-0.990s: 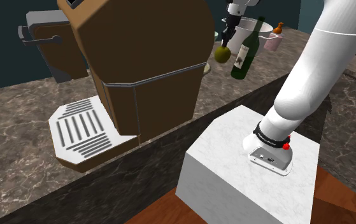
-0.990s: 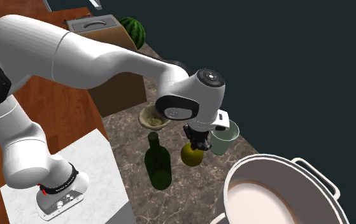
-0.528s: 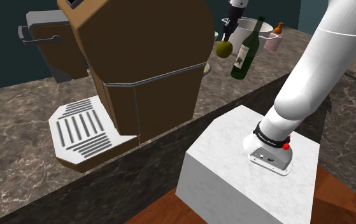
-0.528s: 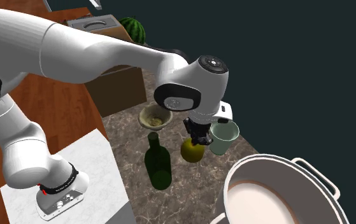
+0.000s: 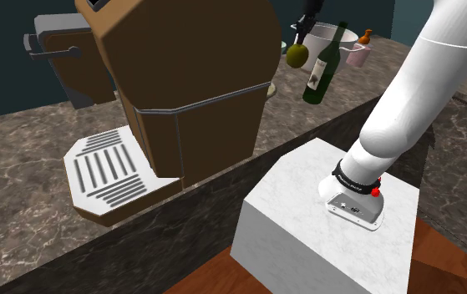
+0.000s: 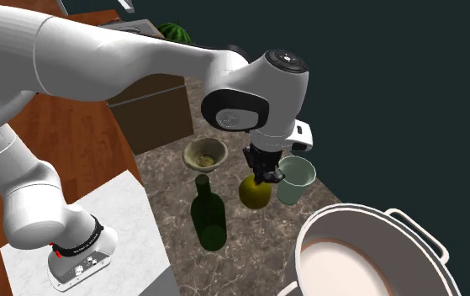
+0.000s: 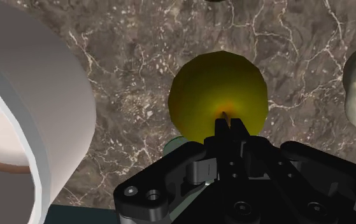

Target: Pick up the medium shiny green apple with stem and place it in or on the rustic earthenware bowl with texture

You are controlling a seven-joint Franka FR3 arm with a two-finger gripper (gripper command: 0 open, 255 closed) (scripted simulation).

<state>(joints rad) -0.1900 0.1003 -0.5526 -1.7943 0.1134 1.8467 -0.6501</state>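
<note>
Above the dark marble counter (image 6: 254,244), 1 black gripper (image 7: 228,122) pinches the stem of a yellow-green apple (image 7: 218,89), its 2 fingers pressed together on the stem, and the apple hangs beneath them. From the second exterior view, the apple lies between a green bottle (image 6: 208,214) and a pale cup (image 6: 296,181). The tan bowl (image 6: 189,160) stands just beyond them, and a large pot (image 6: 307,234) stands nearer the camera. The bottle carries 1 white label (image 5: 315,77), whose writing cannot be read.
</note>
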